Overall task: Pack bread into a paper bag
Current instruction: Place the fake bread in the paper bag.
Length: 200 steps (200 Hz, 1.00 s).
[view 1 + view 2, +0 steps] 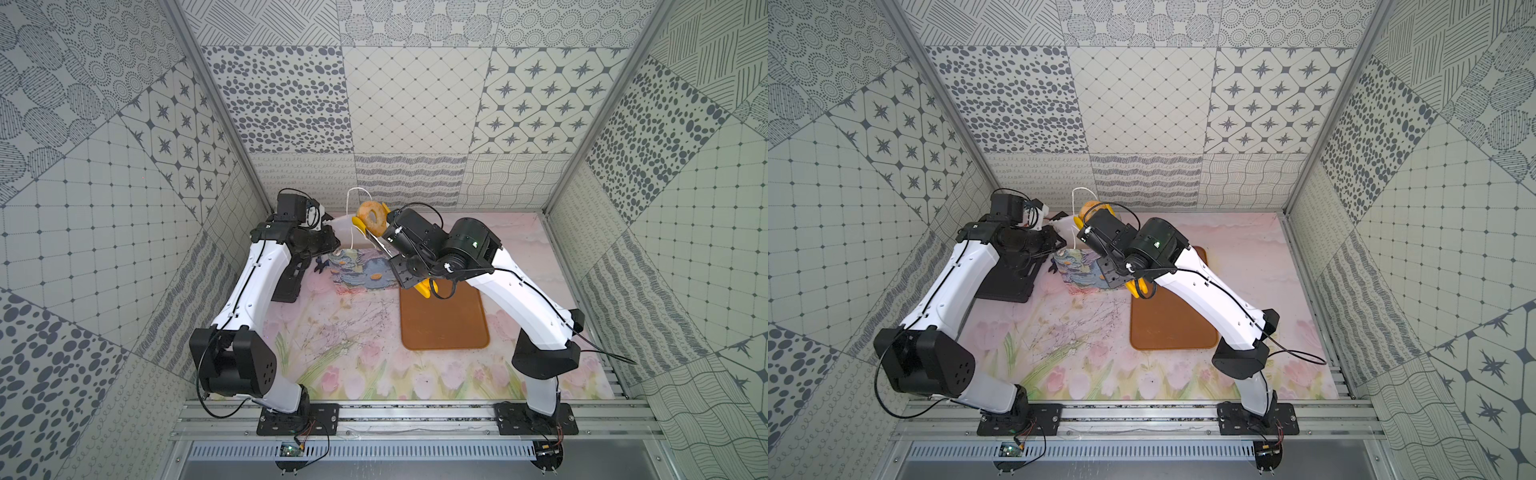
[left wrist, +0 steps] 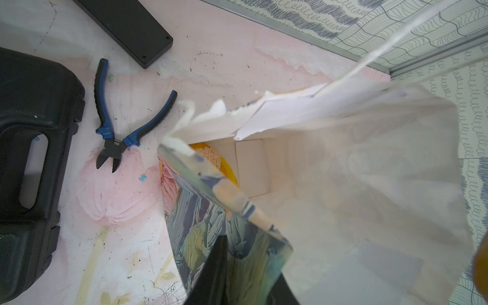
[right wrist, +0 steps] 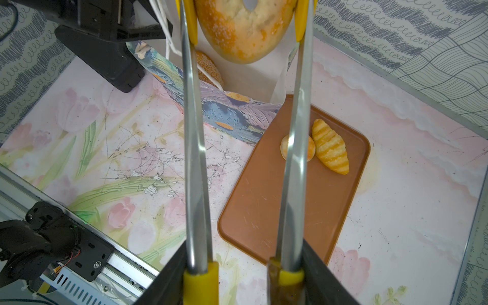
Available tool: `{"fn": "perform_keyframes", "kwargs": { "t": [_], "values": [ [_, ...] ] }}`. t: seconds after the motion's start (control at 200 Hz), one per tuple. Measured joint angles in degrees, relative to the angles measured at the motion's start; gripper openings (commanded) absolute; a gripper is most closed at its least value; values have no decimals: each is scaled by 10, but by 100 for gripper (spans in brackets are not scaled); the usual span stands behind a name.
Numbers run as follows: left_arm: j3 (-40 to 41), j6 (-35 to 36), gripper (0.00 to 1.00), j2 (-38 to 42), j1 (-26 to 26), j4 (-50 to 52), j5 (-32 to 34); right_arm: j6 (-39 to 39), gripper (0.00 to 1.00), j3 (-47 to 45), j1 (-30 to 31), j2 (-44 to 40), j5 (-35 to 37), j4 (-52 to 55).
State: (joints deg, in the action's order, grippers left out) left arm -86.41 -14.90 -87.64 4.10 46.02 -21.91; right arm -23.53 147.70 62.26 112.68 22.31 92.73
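Golden-brown crust, paler and crumbly round the hole and blotched with orange: the bagel (image 3: 245,29) hangs pinched between the yellow tips of the tongs (image 3: 194,158), over the open mouth of the paper bag (image 3: 232,113). The right gripper (image 3: 243,264) is clamped on the tongs' two steel arms, near their yellow handle end.

The bag is white paper with blue-purple flowers and orange centres on its front, and a white cord handle stands up from it. The left gripper (image 2: 250,264) has its jaws closed on the printed front wall at the rim, one finger outside and one inside.

In a top view the bagel (image 1: 371,216) shows whole, ring and hole, at 12 o'clock from the bag's print. In a top view the bagel (image 1: 1090,206) is mostly covered by the right wrist.

In both top views the brown tray (image 1: 444,328) lies at 4 o'clock from the bag and the black case (image 1: 291,282) at 9 o'clock. The arm hides the tray's far end there.

Only the right wrist view shows a striped loaf (image 3: 330,146) touching a round bun (image 3: 309,150) on the tray. It also shows a sesame-topped bun (image 3: 208,71) inside the bag.

The left wrist view best shows the bag's ragged rim corner, its white inside and blue-handled cutters (image 2: 116,137) beside the case.
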Motion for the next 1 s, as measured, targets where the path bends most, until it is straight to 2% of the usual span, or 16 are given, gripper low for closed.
{"fn": "perform_keyframes", "kwargs": {
  "t": [0.305, 0.69, 1.001],
  "values": [
    [-13, -1, 30, -1, 0, 0, 4, 0, 63, 0, 0, 0, 0, 1],
    [-25, -1, 31, -1, 0, 0, 23, 0, 64, 0, -3, 0, 0, 0],
    [-25, -4, 21, -1, 0, 0, 40, 0, 63, 19, -4, 4, 7, 4]
  ]
}}
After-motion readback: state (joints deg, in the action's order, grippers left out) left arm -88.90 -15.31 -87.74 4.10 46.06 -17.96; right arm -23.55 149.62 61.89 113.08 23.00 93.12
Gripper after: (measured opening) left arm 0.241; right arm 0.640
